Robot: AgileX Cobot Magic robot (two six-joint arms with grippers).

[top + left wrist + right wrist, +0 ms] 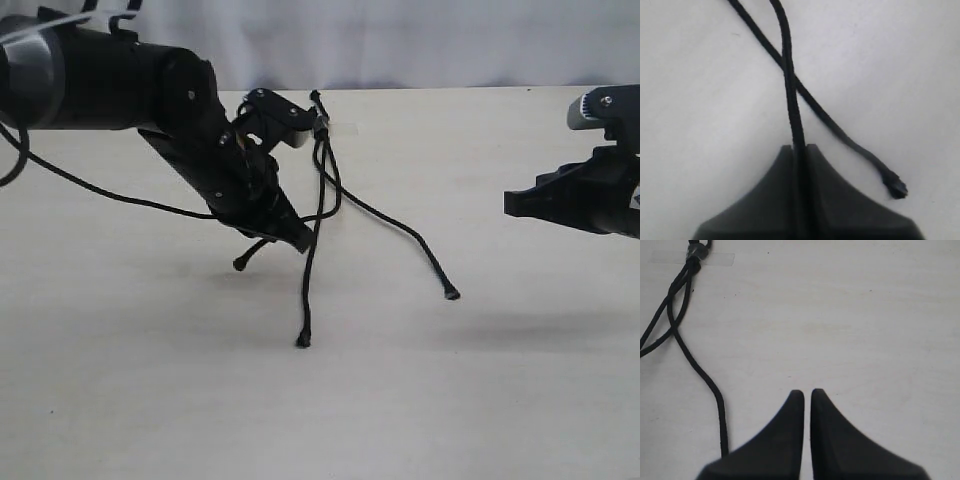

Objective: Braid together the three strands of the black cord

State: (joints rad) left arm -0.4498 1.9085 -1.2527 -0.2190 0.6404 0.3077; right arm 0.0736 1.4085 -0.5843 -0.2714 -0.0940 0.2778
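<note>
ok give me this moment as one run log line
left gripper: shut on strand | right gripper: shut, empty | black cord: top taped

Soft, even light bathes the pale table [520, 420], with faint, diffuse shadows toward its near edge. The left wrist view is blurred, the strand [790, 90] soft-edged; the right wrist view is sharper.

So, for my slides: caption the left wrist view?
Left gripper shut on one black strand, a second strand crossing it.
</note>
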